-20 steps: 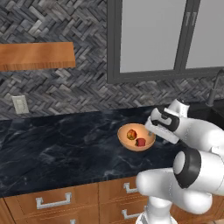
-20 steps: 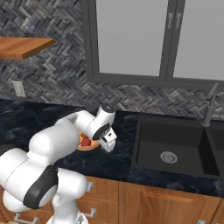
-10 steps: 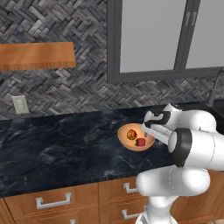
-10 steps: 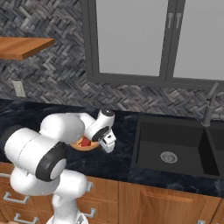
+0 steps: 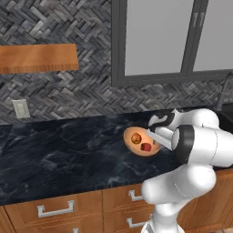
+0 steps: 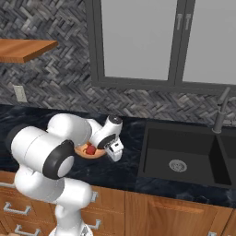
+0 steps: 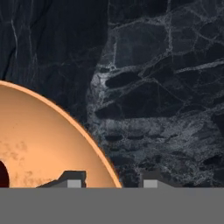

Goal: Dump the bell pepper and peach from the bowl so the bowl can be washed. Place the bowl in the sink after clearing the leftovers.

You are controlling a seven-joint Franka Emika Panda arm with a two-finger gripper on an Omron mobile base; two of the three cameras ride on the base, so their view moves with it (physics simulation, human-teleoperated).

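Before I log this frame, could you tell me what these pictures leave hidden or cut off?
- Right base view: the robot's white arm covers most of the shallow orange-tan wooden bowl; the small round orange-yellow peach is hidden there.
- Hand view: the bottom edge cuts off the two dark fingers straddling the bowl's rim, so their contact is unclear.
- Left base view: the arm hides the bowl's right rim.

I see an orange-tan bowl, smooth like pale wood, on a black counter veined in grey-white marble. Inside sit a dark-red bell pepper and an orange-yellow peach (blushed reddish). The sink is black with a silvery drain. The wall is grey herringbone; the lower cabinets are warm brown.
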